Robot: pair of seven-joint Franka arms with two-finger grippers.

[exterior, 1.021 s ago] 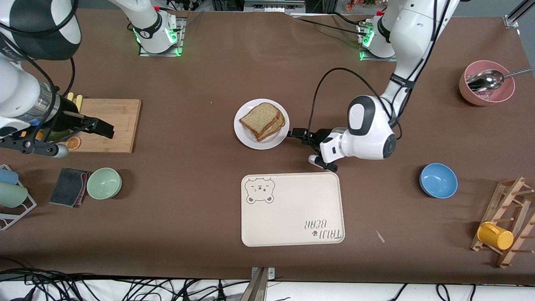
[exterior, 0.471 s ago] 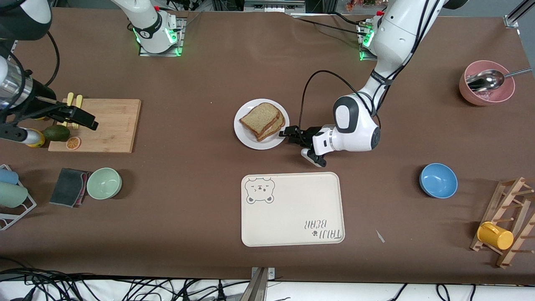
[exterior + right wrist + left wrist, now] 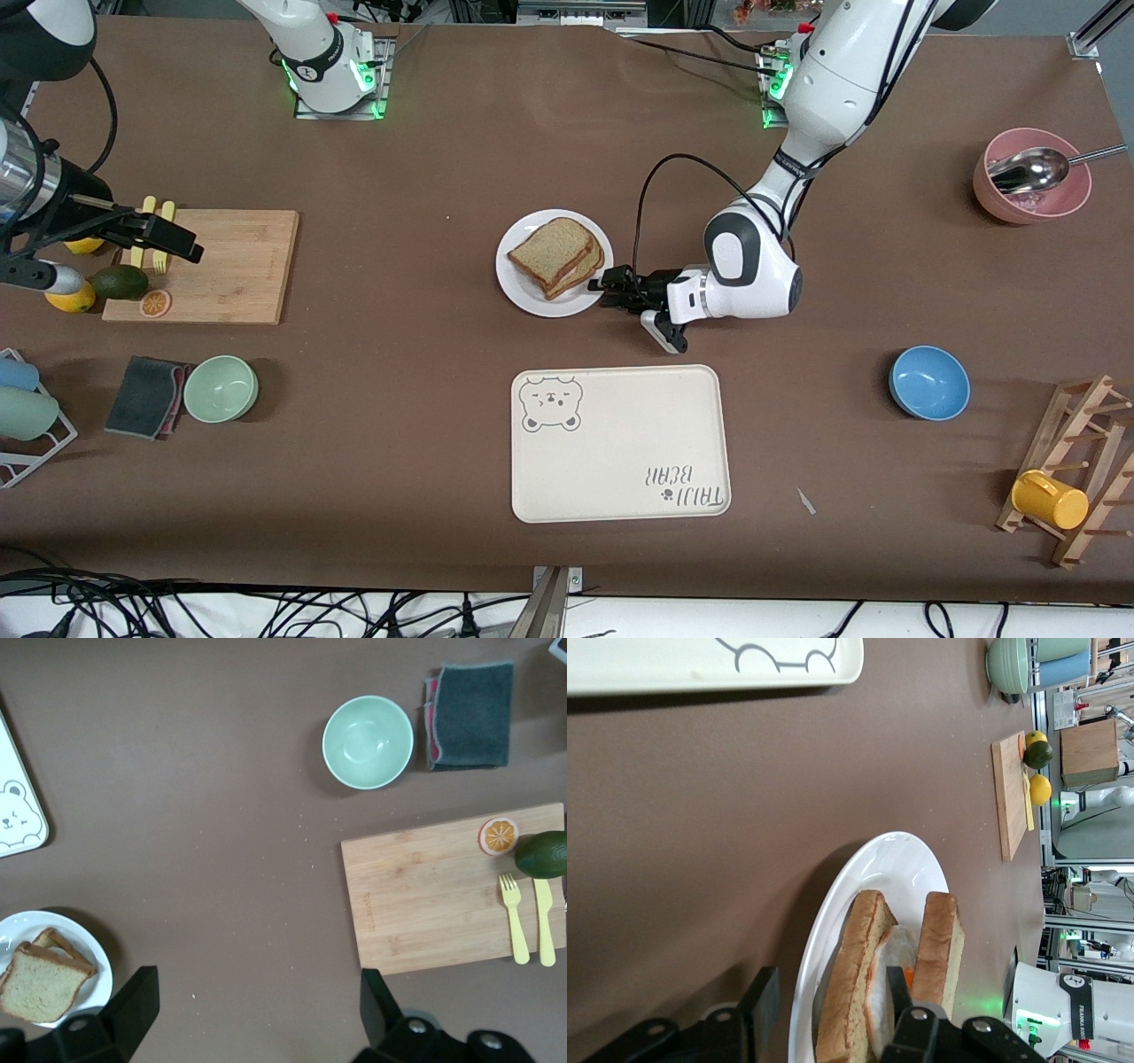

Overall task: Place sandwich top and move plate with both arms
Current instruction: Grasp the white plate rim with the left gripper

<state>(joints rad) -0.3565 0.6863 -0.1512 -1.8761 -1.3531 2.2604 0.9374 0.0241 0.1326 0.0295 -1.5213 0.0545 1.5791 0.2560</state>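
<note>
Brown tabletop (image 3: pixel 425 425) all around, and the big white left arm (image 3: pixel 753 266) has swung in low since a second ago, closing the gap to the plate (image 3: pixel 532 297) at the table's middle. Across at the right arm's end, the right arm (image 3: pixel 35 204) has drawn back over the wooden cutting board (image 3: pixel 239 266), its right gripper (image 3: pixel 155 239) hanging wide open and holding nothing. The cream bear tray (image 3: pixel 620 443) sits nearer the front camera than the plate. Now the plate: the sandwich top (image 3: pixel 551 246) already lies on the stack, so that step looks done. The left gripper (image 3: pixel 611 288) is at the plate's rim, jaws part-closed either side of it, one finger (image 3: pixel 757 1010) outside the edge. I can't yet call it a firm hold. Moving the plate looks next.
</note>
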